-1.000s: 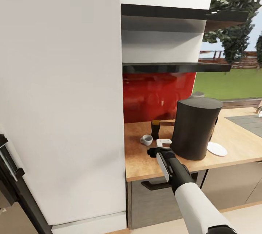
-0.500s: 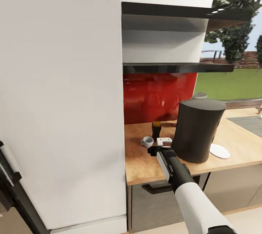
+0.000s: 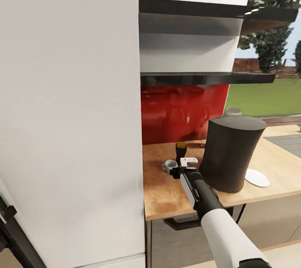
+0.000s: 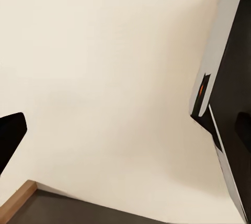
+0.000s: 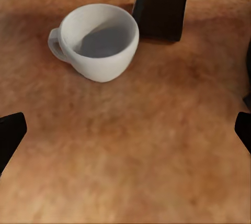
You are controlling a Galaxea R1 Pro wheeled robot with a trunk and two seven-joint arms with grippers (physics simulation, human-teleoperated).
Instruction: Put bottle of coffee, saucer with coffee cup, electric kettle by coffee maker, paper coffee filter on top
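- Centre frame, the right end effector (image 3: 184,167) has edged nearer the cup (image 3: 169,165) on the worktop (image 3: 161,193), fingers spread wide, empty.
- The cup pickup looks imminent; the saucer (image 3: 256,177) waits lower right.

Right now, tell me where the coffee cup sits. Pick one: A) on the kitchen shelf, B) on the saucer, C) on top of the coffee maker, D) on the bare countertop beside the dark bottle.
D: the coffee cup stands directly on the wooden countertop next to the dark bottle, while the saucer lies empty on the other side of the coffee maker.
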